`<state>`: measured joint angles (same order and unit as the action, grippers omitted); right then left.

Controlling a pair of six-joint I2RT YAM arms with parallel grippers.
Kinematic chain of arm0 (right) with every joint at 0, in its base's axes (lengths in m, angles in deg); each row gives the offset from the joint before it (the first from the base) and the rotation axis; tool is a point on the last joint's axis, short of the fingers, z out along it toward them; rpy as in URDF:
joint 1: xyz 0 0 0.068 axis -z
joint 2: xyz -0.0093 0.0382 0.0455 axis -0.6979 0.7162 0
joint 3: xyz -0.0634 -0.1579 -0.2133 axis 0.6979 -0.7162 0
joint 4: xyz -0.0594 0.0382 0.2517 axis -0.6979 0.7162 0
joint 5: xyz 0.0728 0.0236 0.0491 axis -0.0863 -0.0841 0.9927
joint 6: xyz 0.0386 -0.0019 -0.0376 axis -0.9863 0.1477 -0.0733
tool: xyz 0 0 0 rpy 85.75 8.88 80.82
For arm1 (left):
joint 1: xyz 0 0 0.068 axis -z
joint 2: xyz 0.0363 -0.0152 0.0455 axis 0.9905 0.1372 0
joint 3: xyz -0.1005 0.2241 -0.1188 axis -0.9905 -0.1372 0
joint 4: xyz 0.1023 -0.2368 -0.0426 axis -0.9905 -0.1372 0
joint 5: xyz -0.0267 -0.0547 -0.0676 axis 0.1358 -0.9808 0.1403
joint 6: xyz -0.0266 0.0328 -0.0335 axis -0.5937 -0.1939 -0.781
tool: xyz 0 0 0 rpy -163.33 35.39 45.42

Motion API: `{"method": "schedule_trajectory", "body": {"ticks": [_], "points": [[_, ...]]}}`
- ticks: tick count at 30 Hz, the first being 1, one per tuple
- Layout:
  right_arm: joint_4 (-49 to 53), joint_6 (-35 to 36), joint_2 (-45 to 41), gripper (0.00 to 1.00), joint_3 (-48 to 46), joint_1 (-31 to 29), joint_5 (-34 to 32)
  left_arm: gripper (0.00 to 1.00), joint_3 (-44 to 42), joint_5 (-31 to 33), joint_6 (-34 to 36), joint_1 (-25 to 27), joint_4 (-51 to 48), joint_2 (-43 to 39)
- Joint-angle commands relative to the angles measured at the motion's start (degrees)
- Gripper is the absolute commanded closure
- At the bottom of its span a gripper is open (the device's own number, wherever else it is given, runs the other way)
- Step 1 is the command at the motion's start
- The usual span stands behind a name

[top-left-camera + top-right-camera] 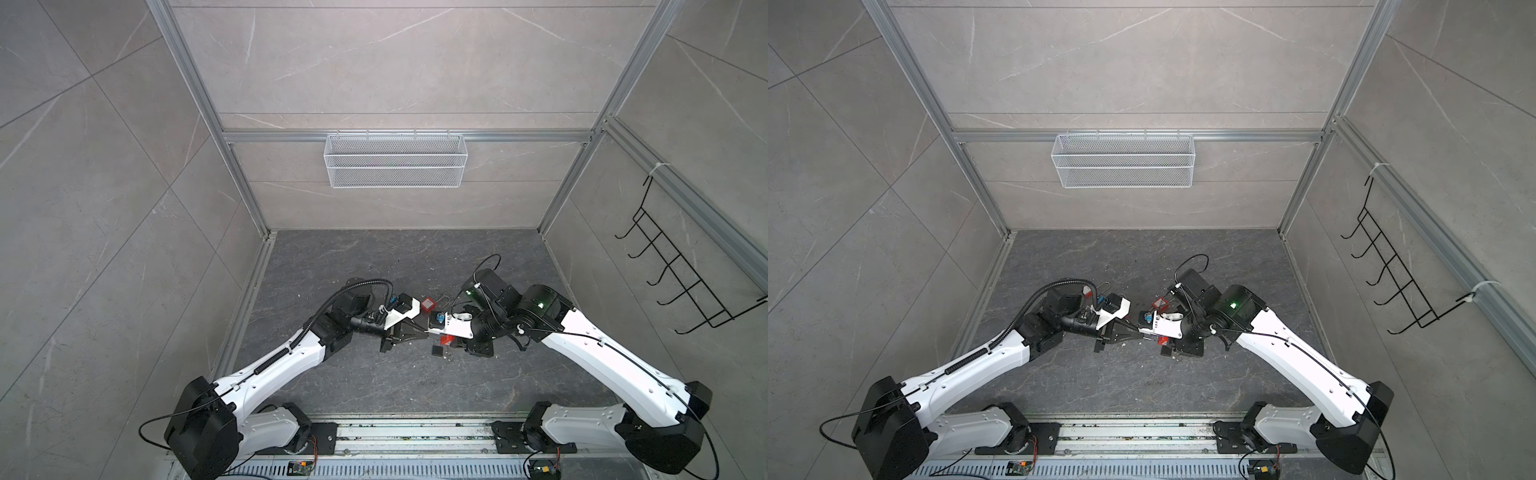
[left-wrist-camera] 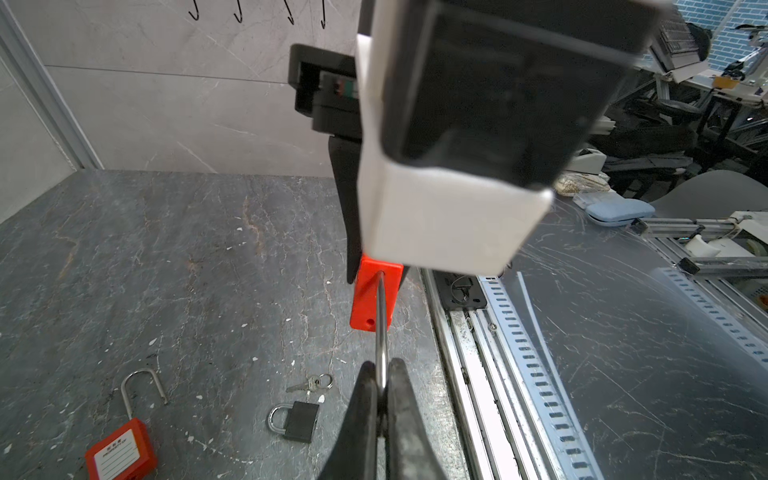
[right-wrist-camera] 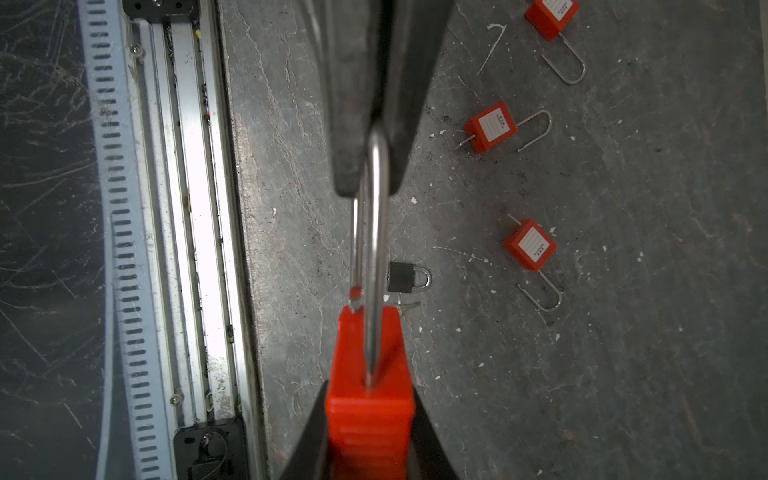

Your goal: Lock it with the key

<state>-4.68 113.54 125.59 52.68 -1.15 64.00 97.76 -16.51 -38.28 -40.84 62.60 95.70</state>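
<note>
The two arms meet over the middle of the dark stone worktop (image 1: 374, 266). Between them, held up off the worktop, is a red padlock (image 2: 365, 301). The left claw (image 2: 381, 370) is pressed tight on the bend of the shiny metal loop (image 3: 376, 208). The right claw (image 3: 370, 395) pinches the red body from both sides. One leg of the loop goes into the body. The other leg ends just above it, and a small hole in the top of the body shows bare. The small keys (image 2: 311, 383) lie flat on the worktop on their ring, just beside a black padlock (image 2: 297, 419), apart from both claws. Three more red padlocks (image 3: 490, 126) lie on the worktop farther off.
</note>
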Motion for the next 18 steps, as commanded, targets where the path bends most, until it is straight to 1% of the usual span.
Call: {"method": "schedule_trajectory", "body": {"ticks": [1, 7, 10, 18], "points": [[2.2, -0.4, 0.5, 0.88, 1.5, -0.1, 3.5, 1.00, 0.3, -0.7, 0.1, 0.4, 3.9, -1.4], [1.1, -0.9, 0.4, 0.91, 2.5, -0.1, 9.3, 1.00, -0.7, 2.5, 1.2, 2.7, 6.4, -1.4], [0.7, -1.0, 1.0, 0.92, 3.1, 0.0, 10.4, 1.00, -0.8, 4.5, 2.2, 4.8, 7.0, -0.9], [-7.2, 0.1, -0.7, 0.94, 1.3, 0.0, 9.3, 1.00, -2.0, 4.1, -5.2, 6.4, 14.4, 2.0]]}}
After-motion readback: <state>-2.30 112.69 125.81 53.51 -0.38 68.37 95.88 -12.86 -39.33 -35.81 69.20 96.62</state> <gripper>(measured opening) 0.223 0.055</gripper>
